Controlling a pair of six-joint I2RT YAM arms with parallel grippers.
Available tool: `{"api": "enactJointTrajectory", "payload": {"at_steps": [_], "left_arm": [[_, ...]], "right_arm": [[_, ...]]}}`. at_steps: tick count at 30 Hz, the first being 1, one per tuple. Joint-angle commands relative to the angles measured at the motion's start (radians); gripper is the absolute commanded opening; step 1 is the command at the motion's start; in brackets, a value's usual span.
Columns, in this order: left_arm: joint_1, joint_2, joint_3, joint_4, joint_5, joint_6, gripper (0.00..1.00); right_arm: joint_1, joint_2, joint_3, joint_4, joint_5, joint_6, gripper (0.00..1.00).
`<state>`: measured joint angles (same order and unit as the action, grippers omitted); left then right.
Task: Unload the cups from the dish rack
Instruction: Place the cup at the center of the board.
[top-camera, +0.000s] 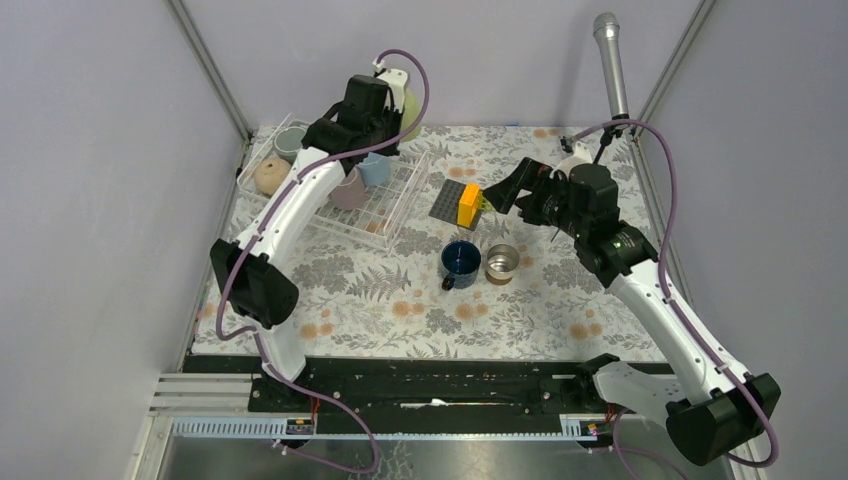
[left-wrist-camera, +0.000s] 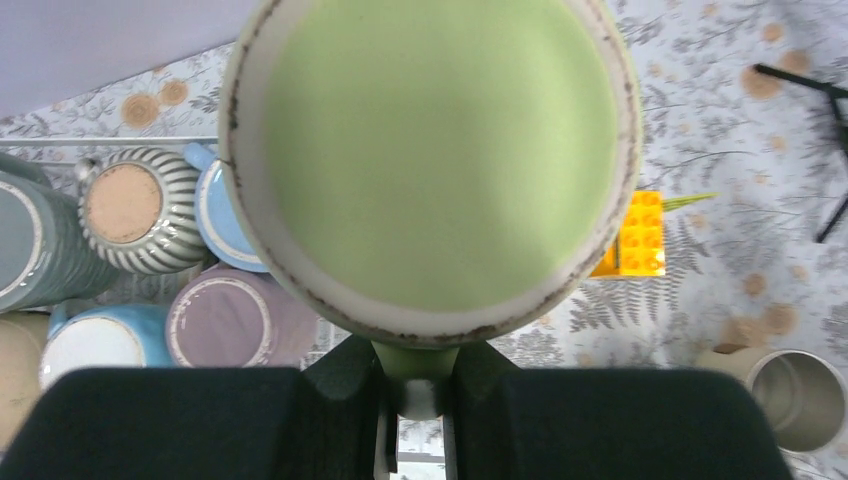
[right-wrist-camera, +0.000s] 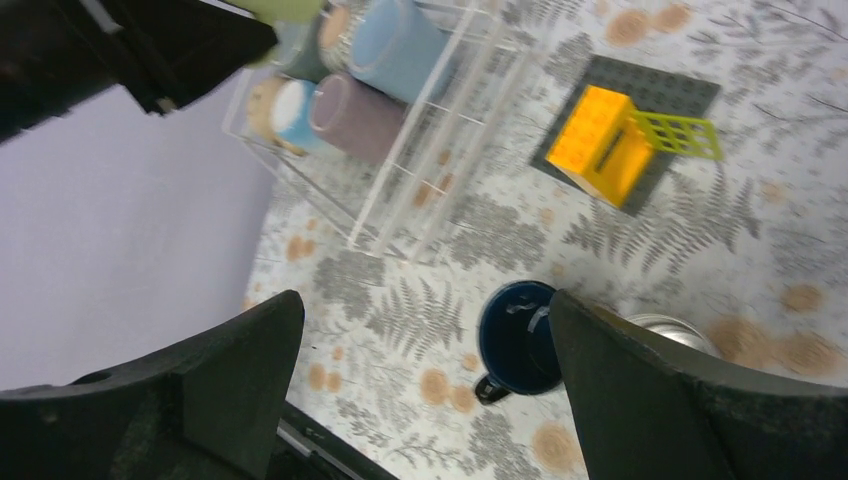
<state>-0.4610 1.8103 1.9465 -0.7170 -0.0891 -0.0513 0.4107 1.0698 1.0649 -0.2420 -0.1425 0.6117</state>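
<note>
Left wrist view showed the left jaws clamped on the pale green mug (left-wrist-camera: 430, 150) by its handle, raised over the dish rack (top-camera: 397, 213). The right jaws stood wide apart, empty.

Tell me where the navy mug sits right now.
In the top view the navy mug stands on the tablecloth near the centre, outside the dish rack, just left of the steel cup and on the near side of the studded grey plate.
</note>
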Motion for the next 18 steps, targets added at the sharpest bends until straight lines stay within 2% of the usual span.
{"api": "enactJointTrajectory", "payload": {"at_steps": [1,9,18], "left_arm": [[-0.031,-0.096,0.052,0.08,0.048,-0.076,0.0],[-0.075,-0.137,0.005,0.11,0.263,-0.216,0.0],[-0.076,-0.222,-0.109,0.23,0.57,-0.383,0.0]], "right_arm": [[-0.018,-0.053,-0.04,0.211,-0.117,0.072,1.0],[-0.025,-0.053,-0.155,0.521,-0.216,0.236,1.0],[-0.092,-0.051,-0.238,0.748,-0.305,0.353,1.0]]}}
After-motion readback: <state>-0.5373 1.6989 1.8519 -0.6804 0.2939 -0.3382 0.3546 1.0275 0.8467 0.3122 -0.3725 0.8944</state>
